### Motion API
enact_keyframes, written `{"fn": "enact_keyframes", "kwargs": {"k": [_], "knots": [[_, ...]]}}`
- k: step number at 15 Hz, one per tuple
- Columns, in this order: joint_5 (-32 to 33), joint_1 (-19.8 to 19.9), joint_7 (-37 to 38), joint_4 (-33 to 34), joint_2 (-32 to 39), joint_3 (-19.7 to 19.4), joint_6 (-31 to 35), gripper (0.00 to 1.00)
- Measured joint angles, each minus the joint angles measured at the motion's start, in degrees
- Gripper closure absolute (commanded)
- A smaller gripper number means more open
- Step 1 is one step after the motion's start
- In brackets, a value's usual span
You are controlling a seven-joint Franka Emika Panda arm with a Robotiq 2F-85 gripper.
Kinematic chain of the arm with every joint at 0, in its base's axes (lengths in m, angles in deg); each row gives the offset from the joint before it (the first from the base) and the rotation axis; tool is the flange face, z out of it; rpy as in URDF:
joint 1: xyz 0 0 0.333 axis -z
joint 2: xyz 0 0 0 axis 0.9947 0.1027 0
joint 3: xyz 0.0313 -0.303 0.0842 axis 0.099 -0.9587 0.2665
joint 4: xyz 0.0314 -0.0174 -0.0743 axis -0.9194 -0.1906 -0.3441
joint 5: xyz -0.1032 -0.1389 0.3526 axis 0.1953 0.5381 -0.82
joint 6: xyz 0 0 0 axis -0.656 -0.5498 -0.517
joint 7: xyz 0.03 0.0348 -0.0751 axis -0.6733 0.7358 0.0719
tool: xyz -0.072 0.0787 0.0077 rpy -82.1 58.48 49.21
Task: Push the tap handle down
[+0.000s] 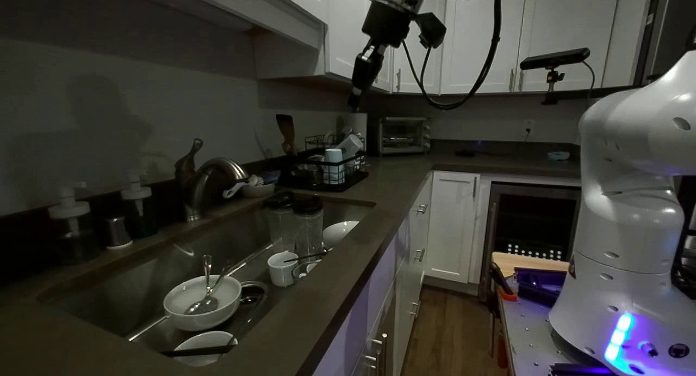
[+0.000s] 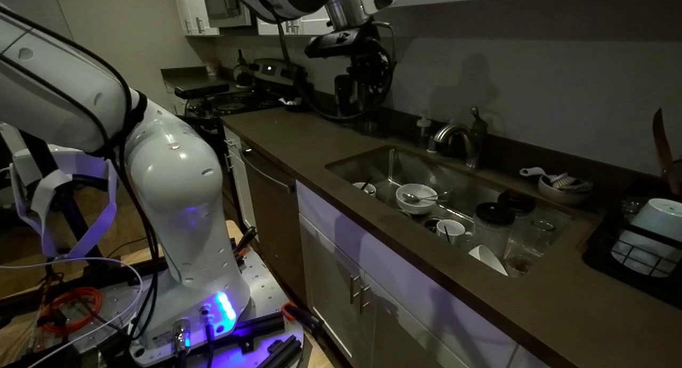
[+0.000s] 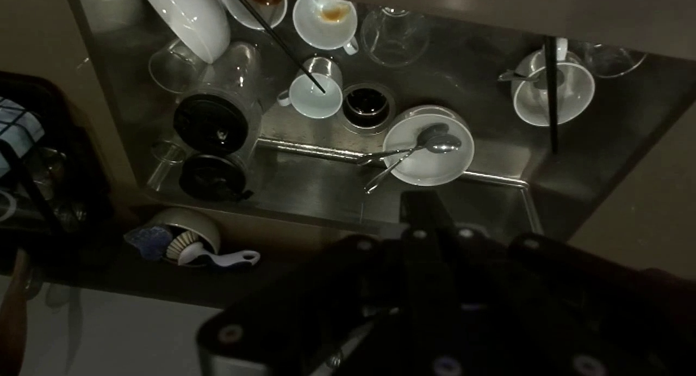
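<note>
The tap handle (image 1: 189, 155) is a short dark-metal lever rising behind the arched tap spout (image 1: 215, 169) at the back of the sink. It also shows upright in an exterior view (image 2: 478, 124), beside the spout (image 2: 455, 133). My gripper (image 1: 354, 99) hangs high above the counter, apart from the handle. Its fingers point down in a narrow tip, together and with nothing seen between them. In the wrist view the gripper (image 3: 423, 202) is dark and appears shut over the sink's back side; the handle cannot be made out there and is likely hidden by the gripper.
The sink (image 3: 304, 185) holds a white bowl with spoons (image 3: 429, 164), cups and black-lidded jars (image 3: 211, 123). A brush bowl (image 3: 187, 223) and dish rack (image 1: 340, 183) stand to one side of the tap, soap bottles (image 1: 138, 202) to the other. Cabinets (image 1: 353, 44) hang above.
</note>
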Motion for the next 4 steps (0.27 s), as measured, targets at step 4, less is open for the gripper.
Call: {"fn": "enact_keyframes", "kwargs": {"k": [4], "knots": [[-1.4, -0.6, 0.5, 0.1, -1.5, 0.0, -1.4, 0.93]]}}
